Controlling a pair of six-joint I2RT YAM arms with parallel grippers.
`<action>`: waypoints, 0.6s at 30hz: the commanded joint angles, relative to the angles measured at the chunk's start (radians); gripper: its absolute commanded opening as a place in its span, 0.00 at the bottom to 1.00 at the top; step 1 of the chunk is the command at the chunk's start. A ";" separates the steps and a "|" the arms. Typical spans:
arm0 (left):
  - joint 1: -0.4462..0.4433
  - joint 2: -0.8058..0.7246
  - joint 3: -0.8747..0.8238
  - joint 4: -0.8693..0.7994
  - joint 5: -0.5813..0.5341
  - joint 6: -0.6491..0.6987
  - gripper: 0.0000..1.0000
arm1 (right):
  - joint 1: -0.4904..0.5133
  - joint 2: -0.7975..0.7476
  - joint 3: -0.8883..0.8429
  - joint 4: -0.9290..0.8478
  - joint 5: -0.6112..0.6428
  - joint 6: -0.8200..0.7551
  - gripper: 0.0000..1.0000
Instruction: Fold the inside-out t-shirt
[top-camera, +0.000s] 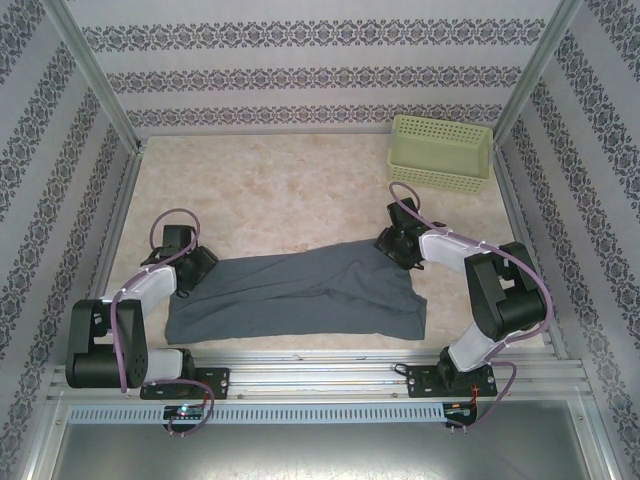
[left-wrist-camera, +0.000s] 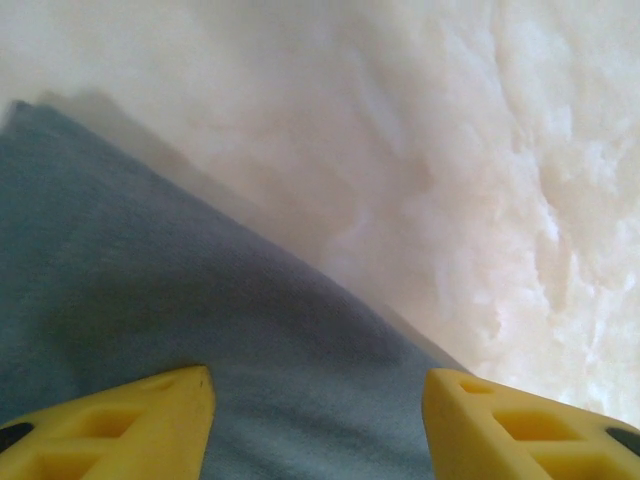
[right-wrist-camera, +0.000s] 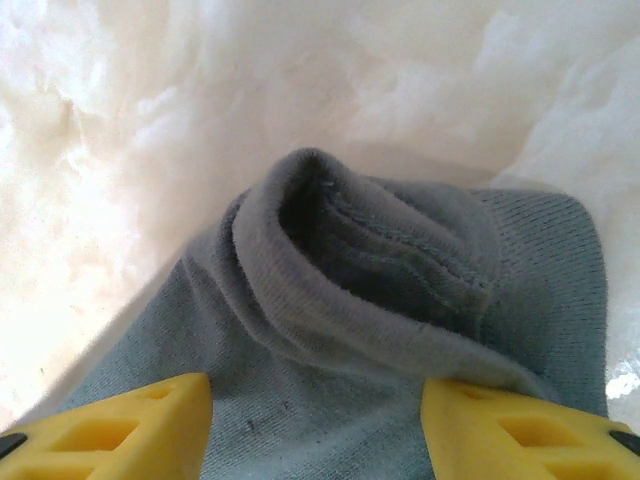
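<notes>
Left gripper (left-wrist-camera: 318, 388) first: its yellow fingers (left-wrist-camera: 130, 425) stand spread, with nothing nipped between them, hanging low over a flat stretch of blue-grey cloth just inside a straight edge. Right gripper (right-wrist-camera: 315, 392) likewise stands parted and holds nothing. Just ahead of its gap sits a rolled, stitched opening of the same cloth (a sleeve cuff, we think, though we cannot be sure).

Moving outward, the inside-out t-shirt (top-camera: 300, 295) lies on the table (top-camera: 280, 190) in a wide, rumpled band near the front edge, between the two arms. The left gripper is at its left end and the right gripper at its far right corner. The pale green basket (top-camera: 440, 152) stands in the far right corner, well apart from the shirt.

We judge the shirt light, soft and entirely limp. It will sag from any point we lift, so one pinch drags the rest along in wrinkles. It is not fragile and not slippery, but its layers may slide over each other. The best holds look like the edges: the straight border under the left fingers and the thick rolled hem before the right. A grip there should bite deep enough to catch every layer (a shallow nip may take the top one only).
</notes>
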 joint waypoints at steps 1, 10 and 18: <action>0.025 -0.056 -0.007 -0.103 -0.088 -0.006 0.59 | -0.014 -0.046 -0.008 -0.116 0.105 0.017 0.60; 0.009 -0.140 0.117 -0.177 0.053 0.098 0.61 | 0.029 -0.204 0.094 -0.210 0.124 -0.193 0.64; -0.179 -0.148 0.094 -0.159 0.085 0.057 0.62 | 0.187 -0.239 -0.010 -0.215 0.032 -0.057 0.68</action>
